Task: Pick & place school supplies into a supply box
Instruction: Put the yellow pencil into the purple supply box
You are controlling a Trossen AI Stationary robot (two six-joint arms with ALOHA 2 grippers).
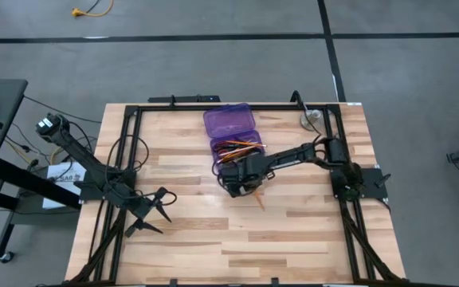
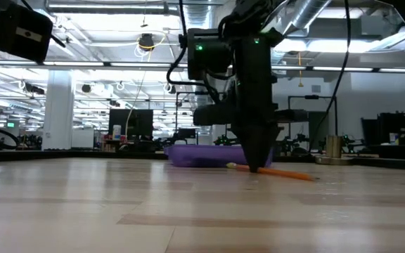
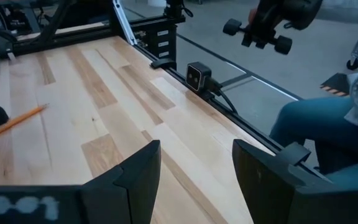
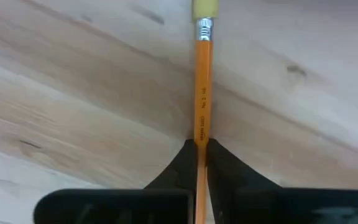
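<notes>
right end effector (image 4: 201,149) clamped on orange pencil (image 4: 202,87) mid-bench | left end effector (image 1: 154,209) wide, idle | risk: thin pencil pivots, misses purple pencil case (image 1: 229,123)

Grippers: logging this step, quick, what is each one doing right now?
Left gripper: open, holding nothing, waiting over the table.
Right gripper: shut on an orange pencil lying on the table.

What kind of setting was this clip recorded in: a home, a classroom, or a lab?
Most likely a robotics lab or open industrial workspace. The wooden table sits in a black frame on a grey concrete floor, and the low view shows exposed ceiling ducts, strip lights and rows of workstations behind it.
</notes>
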